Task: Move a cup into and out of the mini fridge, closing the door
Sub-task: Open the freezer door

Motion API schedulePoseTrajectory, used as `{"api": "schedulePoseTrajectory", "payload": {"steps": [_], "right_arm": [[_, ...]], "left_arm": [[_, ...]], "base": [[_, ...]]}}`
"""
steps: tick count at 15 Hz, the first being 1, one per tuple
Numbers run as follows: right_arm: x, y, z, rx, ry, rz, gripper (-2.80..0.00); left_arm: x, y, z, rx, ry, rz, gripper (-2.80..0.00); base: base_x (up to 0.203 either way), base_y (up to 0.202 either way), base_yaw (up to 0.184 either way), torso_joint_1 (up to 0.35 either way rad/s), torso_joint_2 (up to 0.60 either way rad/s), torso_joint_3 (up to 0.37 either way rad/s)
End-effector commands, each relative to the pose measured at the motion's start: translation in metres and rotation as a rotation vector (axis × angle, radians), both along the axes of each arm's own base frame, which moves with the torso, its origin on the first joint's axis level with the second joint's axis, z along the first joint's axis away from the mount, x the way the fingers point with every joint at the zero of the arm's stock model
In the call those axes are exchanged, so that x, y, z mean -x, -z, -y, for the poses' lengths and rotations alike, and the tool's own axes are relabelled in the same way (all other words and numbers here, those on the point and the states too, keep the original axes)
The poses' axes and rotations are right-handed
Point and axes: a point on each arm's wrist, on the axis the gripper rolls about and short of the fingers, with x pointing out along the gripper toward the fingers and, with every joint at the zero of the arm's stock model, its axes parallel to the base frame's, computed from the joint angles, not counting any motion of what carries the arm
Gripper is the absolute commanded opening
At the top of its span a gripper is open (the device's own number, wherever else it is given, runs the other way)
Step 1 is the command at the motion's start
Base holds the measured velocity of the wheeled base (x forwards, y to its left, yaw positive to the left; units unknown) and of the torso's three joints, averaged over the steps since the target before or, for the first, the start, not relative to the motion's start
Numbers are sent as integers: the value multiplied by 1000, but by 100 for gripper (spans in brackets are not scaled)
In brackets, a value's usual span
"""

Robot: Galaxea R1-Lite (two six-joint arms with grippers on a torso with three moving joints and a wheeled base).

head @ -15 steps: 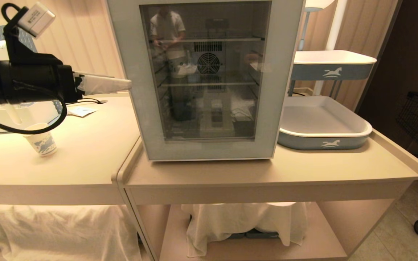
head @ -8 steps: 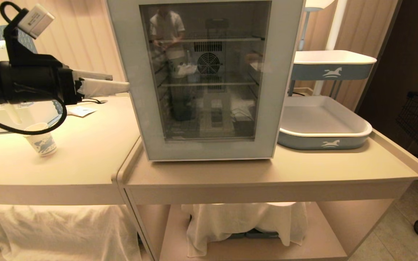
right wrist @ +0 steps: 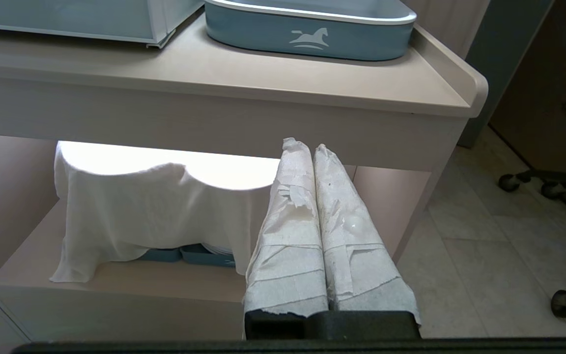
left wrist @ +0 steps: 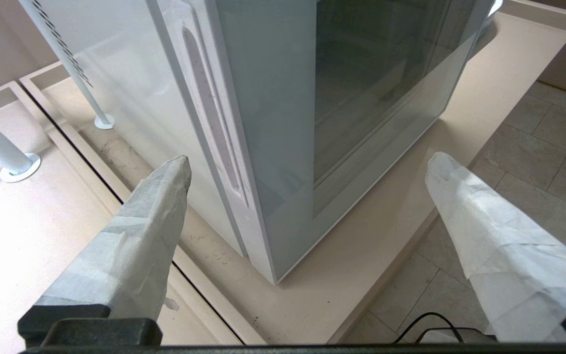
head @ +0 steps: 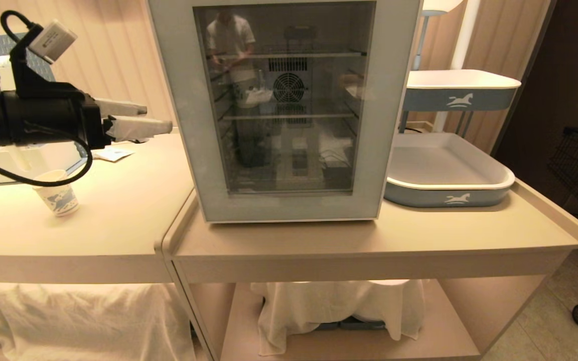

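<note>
Door (head: 289, 200) shut, fridge (left wrist: 116, 73) empty of cup (head: 58, 193), which sits on left table (head: 118, 215). Left hand (head: 136, 120) wide, empty, beside door edge. Right hand (right wrist: 310, 147) pinched, parked low. Judging: either finished or not begun.

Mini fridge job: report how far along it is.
Done: nothing visible. The door of the mini fridge is shut and the cup stands on the left counter. In hand: the open left gripper hangs empty beside the door's left edge. The right gripper is shut, parked low. Left: opening, cup in, out, closing.
</note>
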Motion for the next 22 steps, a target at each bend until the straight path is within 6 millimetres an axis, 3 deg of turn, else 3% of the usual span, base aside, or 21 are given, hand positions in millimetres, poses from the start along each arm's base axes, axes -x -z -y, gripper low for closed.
{"api": "schedulePoseTrajectory", "payload": {"steps": [1,22], "right_arm": [[0,0,0,1,-1,1,-280],[0,0,0,1,0,1,-280]], "left_arm": [[-7,6,-2,-5,-6,-13,0],[-42,-5,22,103,51,-74,0]], "base": [[0,0,0,0,0,0],[0,0,0,0,0,0]]}}
